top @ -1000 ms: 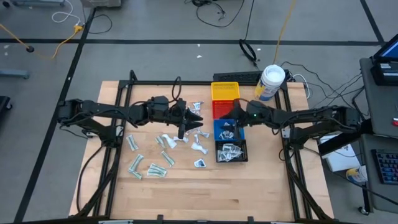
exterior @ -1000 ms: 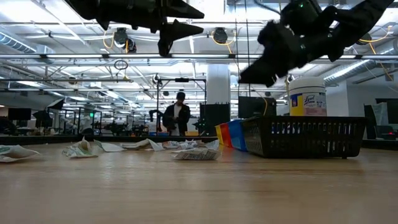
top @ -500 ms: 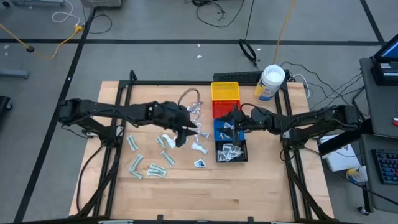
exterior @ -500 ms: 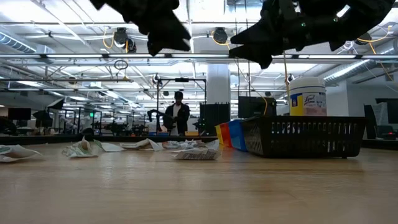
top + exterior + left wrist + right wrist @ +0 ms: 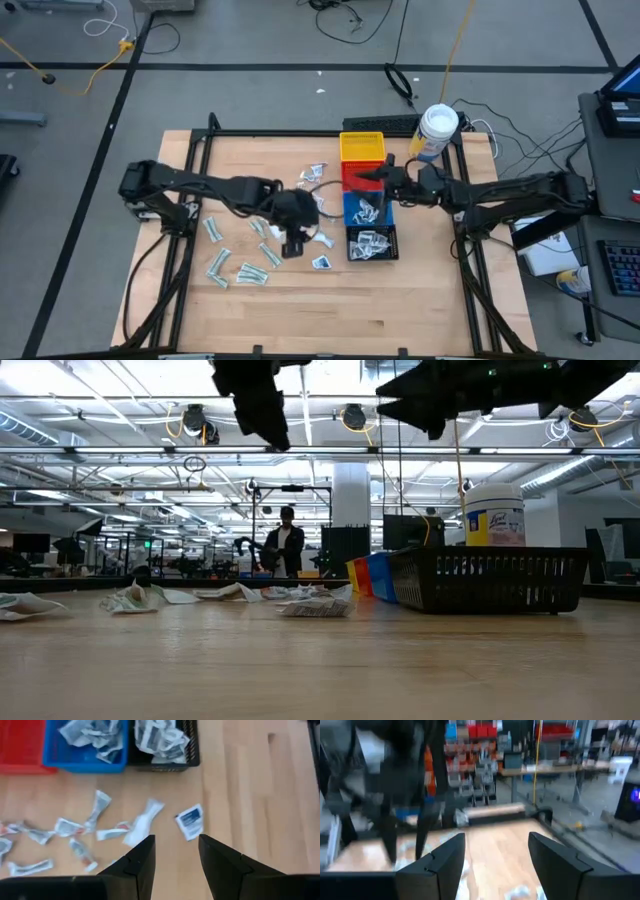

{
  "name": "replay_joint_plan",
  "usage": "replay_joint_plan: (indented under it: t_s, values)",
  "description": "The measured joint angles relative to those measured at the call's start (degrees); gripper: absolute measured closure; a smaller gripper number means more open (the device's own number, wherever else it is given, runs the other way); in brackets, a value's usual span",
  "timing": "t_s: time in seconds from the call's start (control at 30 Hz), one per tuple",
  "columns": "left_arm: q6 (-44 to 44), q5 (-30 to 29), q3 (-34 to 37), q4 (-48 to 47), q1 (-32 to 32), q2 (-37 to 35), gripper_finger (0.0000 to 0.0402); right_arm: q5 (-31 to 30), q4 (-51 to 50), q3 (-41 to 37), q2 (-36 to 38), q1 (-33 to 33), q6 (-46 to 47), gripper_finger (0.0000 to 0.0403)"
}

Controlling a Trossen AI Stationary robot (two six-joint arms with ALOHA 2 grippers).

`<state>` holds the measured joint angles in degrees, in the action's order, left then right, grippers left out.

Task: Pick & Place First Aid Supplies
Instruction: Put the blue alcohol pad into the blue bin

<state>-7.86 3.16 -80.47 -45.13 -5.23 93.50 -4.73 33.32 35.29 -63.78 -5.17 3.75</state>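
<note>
Left gripper (image 5: pixel 292 243) released, empty, above loose packets (image 5: pixel 262 250) mid-table; right gripper (image 5: pixel 366 176) released, empty, over red bin (image 5: pixel 352 172).

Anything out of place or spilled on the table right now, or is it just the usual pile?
Nothing stands out. The loose packets still lie scattered on the wood left of the bins, unsorted rather than spilled. The blue bin and black bin hold packets, and all bins sit straight in their row.

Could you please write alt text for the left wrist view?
The left gripper, its fingers open and empty, hangs above loose first aid packets on the wooden table. Beyond them stand red, blue and black bins, the latter two holding packets.
</note>
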Motion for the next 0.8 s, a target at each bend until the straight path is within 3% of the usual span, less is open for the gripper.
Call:
replay_joint_plan:
  t_s: [0.2, 0.8]
  values:
    - [-5.1, -0.3, -3.9, 1.4, -3.5, 6.2, 0.0247, 0.0, -0.9, 0.0, 3.4, -0.1, -0.3, 0.0190]
    - [-13.9, -1.6, -3.7, 9.7, -10.8, 25.5, 0.0247, 0.3, -2.0, 0.0, 9.2, -0.4, 0.1, 0.0190]
